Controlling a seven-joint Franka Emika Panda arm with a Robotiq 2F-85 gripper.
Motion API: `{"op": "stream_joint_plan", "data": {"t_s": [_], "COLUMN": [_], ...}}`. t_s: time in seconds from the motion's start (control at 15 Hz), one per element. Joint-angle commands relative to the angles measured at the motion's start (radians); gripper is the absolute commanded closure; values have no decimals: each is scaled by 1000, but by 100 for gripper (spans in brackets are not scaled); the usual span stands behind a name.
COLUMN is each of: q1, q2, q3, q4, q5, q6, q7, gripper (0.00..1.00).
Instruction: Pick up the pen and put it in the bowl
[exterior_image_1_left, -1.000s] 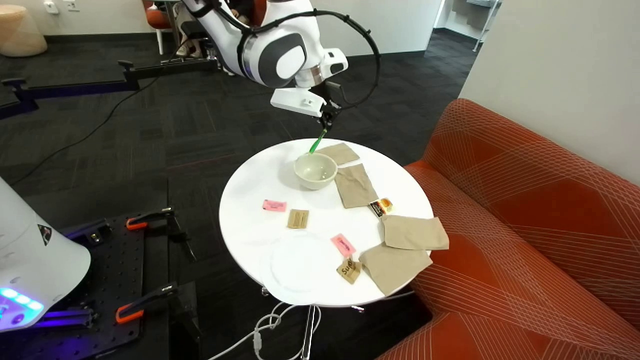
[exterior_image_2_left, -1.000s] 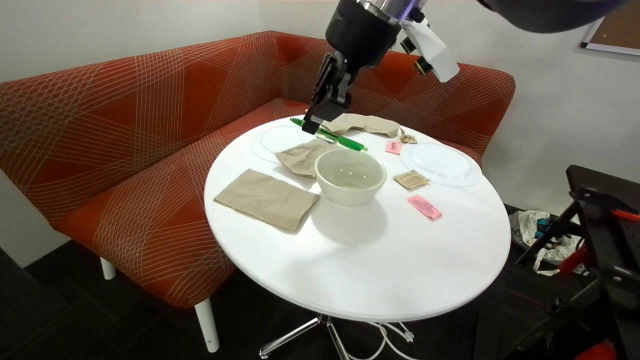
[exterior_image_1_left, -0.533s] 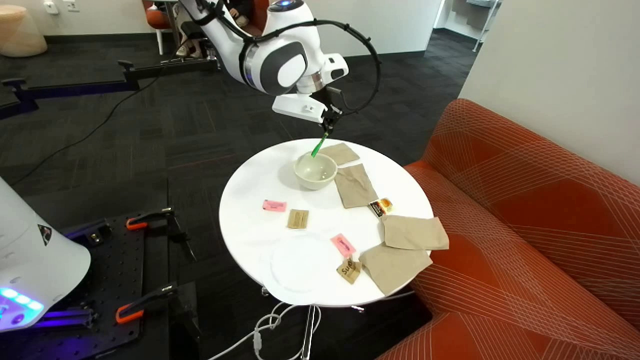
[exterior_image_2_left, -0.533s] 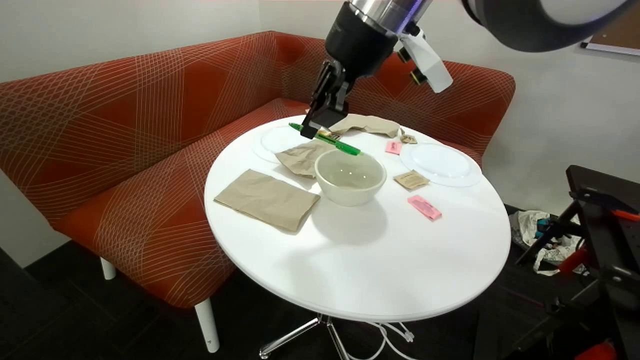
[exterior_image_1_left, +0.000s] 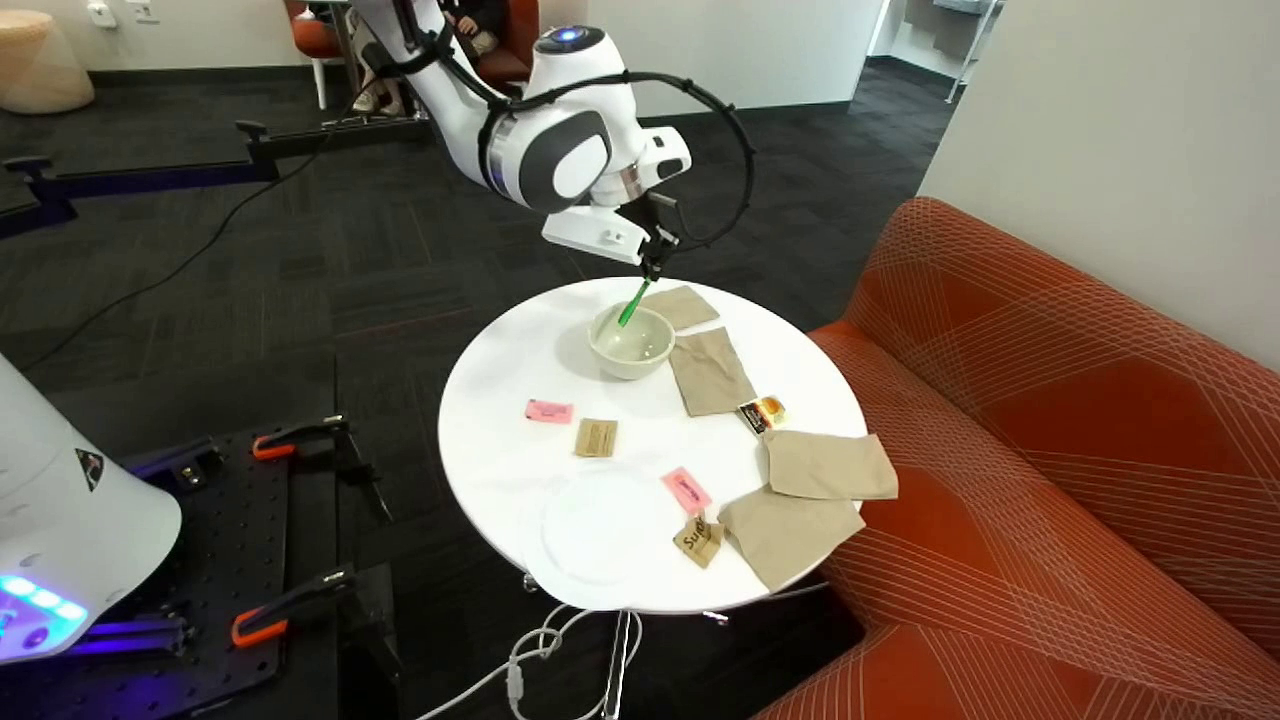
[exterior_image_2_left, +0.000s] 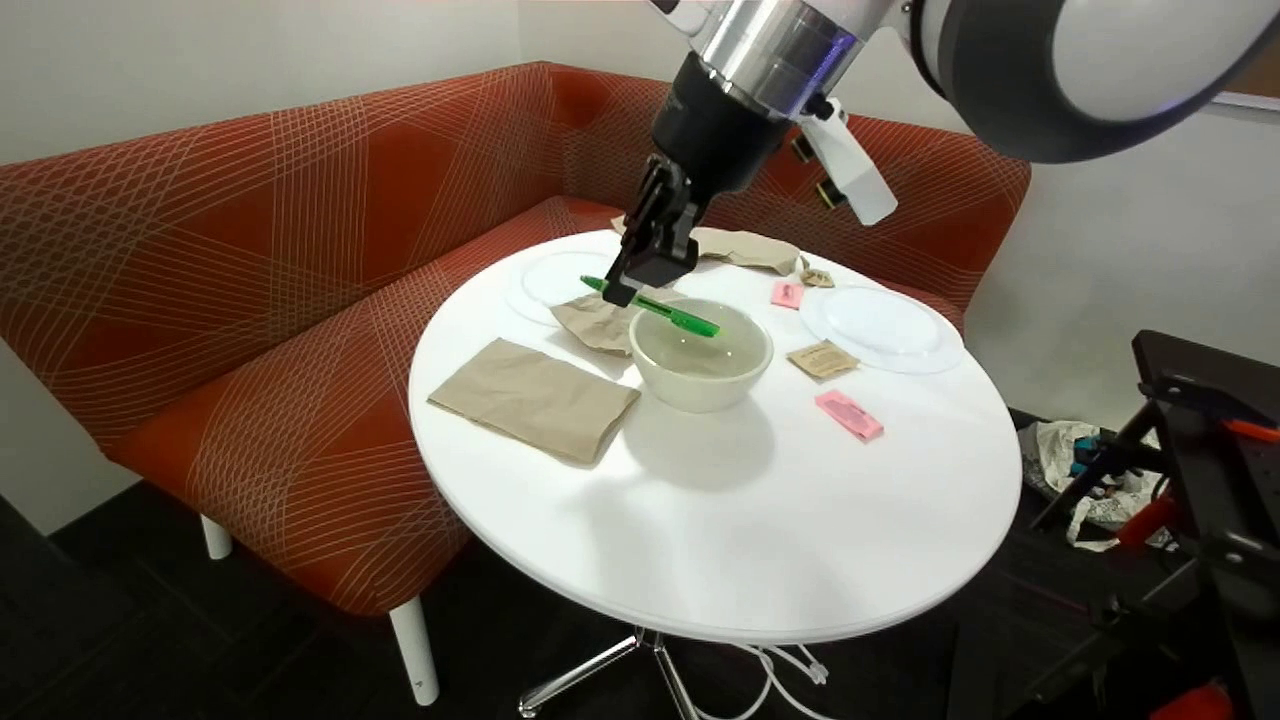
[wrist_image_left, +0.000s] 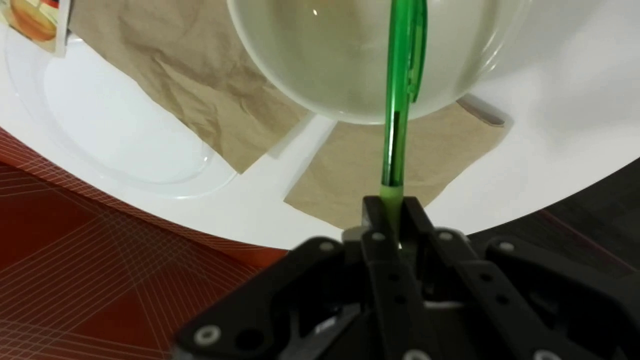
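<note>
The green pen (exterior_image_1_left: 634, 304) is held between the fingertips of my gripper (exterior_image_1_left: 652, 276) in both exterior views. The pen (exterior_image_2_left: 684, 320) slants down, its free end over the opening of the whitish bowl (exterior_image_2_left: 700, 388). I cannot tell whether that end is below the rim. The bowl (exterior_image_1_left: 636, 366) stands upright on the white table. In the wrist view the gripper (wrist_image_left: 391, 207) is shut on the light green end of the pen (wrist_image_left: 398, 95), which reaches out across the bowl (wrist_image_left: 305, 55). The gripper (exterior_image_2_left: 622, 290) is beside and above the bowl's rim.
Tan napkins (exterior_image_1_left: 714, 372) (exterior_image_2_left: 535, 398) lie close beside the bowl. Pink packets (exterior_image_1_left: 549, 411) (exterior_image_2_left: 849, 414), tan packets (exterior_image_1_left: 596, 438) and clear-white plates (exterior_image_2_left: 880, 328) lie on the round table (exterior_image_1_left: 500, 370). A red couch (exterior_image_1_left: 960, 440) borders the table.
My gripper has moved down with the pen held in it. The pen's free end has shifted from the bowl's far edge to over its opening. The bowl has not moved.
</note>
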Motion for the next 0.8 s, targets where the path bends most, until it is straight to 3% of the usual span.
{"op": "stream_joint_plan", "data": {"t_s": [0.0,0.07,0.2,0.6,0.73], "q1": [-11,-10,-12,-8,-5], "q2": [-7,-8,-12,-20,-22], "q3": [0,-2,-1,-9,-13], "q4": [-53,-63,-84,-123,-132], "q5": [-18,-18,-17,-18,-19], "q6": [68,80,97,136,151], "q7": [-10,-7,-7,-6,-6], "gripper": [97,63,55,9,0]}}
